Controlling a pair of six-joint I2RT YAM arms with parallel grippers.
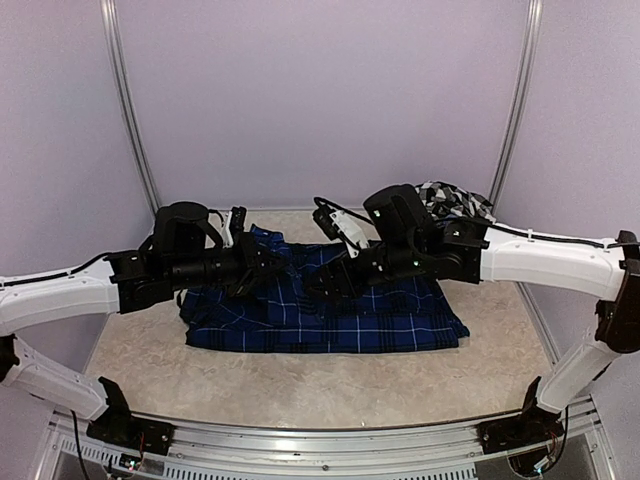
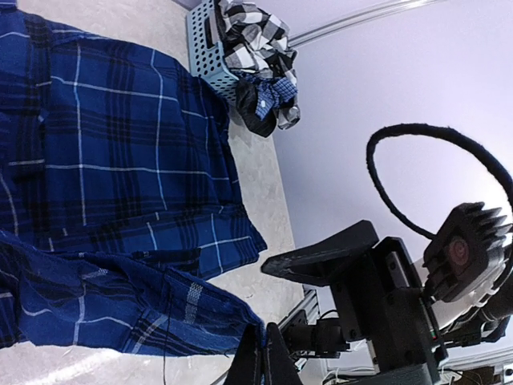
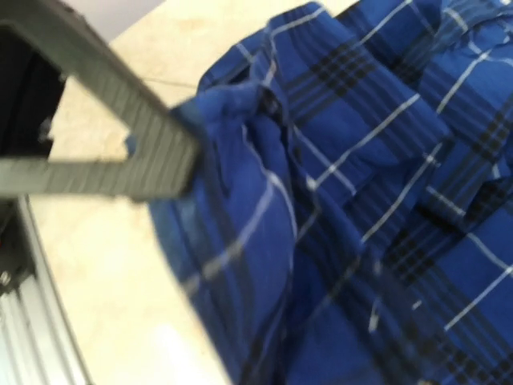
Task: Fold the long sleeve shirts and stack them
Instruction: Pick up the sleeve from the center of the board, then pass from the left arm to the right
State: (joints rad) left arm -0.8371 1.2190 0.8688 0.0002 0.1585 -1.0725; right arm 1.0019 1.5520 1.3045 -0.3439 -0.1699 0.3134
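navy plaid shirt (image 1: 330,312) is partly folded with left gripper (image 2: 258,354) clamped on its edge, right gripper (image 1: 328,283) state unclear, checked shirt (image 1: 452,198) at 1 o'clock unfolded.

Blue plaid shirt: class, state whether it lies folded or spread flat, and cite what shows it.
Partly folded: the blue plaid shirt lies as a short band, with a layer doubled over along one edge.

Soft, even light leaves only faint shadows on the worktop (image 1: 300,390), the left wrist view is sharp, and the right wrist view blurs its fingers (image 3: 120,120) and the blue shirt (image 3: 361,200).
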